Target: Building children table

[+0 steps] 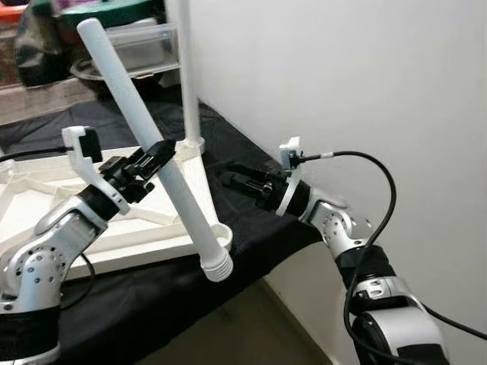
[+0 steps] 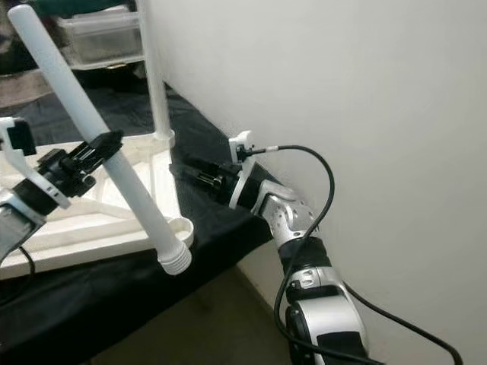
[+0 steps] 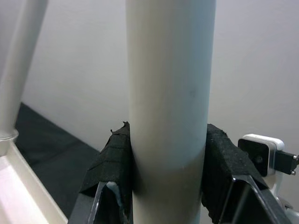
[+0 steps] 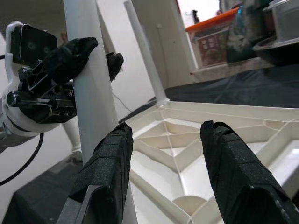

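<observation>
Left gripper at centre-left clamping a smooth white table leg, tilted, ribbed threaded end lowest, right gripper fingers apart beside the upturned white tabletop

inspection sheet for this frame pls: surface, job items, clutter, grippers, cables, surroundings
Surface: black cloth covers the work surface and hangs over its edge.
Job's things: white tabletop lies upside down, ribs up; table legs stand upright in corner sockets; a loose leg is held tilted, its threaded end just beside the near corner socket, not seated.
Clutter: clear plastic bin and a dark bowl behind the tabletop.
Grippers: left gripper shut on the loose leg mid-shaft; right gripper open, well above the cloth, pointing at the tabletop.
Cables: black cable loops from the right wrist down the arm.
Surroundings: plain white wall on the right.
</observation>
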### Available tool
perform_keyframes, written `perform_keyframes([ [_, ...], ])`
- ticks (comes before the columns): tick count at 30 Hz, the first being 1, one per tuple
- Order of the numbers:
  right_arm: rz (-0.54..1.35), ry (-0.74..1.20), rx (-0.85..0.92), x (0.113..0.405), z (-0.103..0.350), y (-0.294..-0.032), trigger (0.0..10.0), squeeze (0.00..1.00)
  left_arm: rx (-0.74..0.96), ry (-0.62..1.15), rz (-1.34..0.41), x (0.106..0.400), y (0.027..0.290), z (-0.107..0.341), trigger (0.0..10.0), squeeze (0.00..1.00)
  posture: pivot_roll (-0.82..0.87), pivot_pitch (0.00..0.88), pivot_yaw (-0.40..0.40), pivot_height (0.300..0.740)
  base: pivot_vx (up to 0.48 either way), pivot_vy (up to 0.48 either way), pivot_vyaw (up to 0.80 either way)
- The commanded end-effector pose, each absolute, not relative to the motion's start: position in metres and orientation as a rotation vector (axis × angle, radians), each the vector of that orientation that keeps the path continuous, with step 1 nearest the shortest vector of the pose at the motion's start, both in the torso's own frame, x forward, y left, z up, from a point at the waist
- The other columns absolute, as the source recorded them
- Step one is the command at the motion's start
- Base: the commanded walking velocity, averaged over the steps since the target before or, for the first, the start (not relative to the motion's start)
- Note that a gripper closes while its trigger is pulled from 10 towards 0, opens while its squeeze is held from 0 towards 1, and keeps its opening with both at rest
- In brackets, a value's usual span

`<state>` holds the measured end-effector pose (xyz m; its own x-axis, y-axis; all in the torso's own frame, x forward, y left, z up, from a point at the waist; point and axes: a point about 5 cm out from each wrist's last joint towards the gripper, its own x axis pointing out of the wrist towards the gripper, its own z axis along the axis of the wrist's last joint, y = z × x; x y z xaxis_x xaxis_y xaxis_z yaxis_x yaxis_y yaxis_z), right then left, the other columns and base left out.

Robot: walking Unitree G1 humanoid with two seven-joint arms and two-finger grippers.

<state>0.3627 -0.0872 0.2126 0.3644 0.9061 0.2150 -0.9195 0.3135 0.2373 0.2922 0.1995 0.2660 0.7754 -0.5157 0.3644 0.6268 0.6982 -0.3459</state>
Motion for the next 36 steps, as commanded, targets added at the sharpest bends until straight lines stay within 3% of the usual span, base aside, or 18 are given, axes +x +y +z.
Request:
perform_keyframes([
  [1,1.207,-0.045,0.315,0.361,0.212,-0.085,10.0,0.00,-0.452,-0.268,-0.633,0.293,0.203,0.269,10.0,0.00,0.01,0.000,-0.011,0.740,0.000,0.000,-0.80],
  [14,1.199,-0.055,0.295,0.361,0.213,-0.084,10.0,0.00,-0.444,-0.274,-0.624,0.294,0.203,0.268,10.0,0.00,0.01,0.000,-0.010,0.740,0.000,0.000,-0.79],
  [22,1.238,-0.050,0.256,0.362,0.219,-0.085,10.0,0.00,-0.420,-0.263,-0.648,0.295,0.203,0.270,10.0,0.00,0.01,0.000,-0.015,0.740,0.000,0.000,0.00],
  [36,1.460,0.008,0.060,0.363,0.236,-0.082,10.0,0.00,-0.312,-0.200,-0.879,0.295,0.196,0.282,10.0,0.00,0.02,0.000,-0.032,0.740,0.000,0.000,0.00],
])
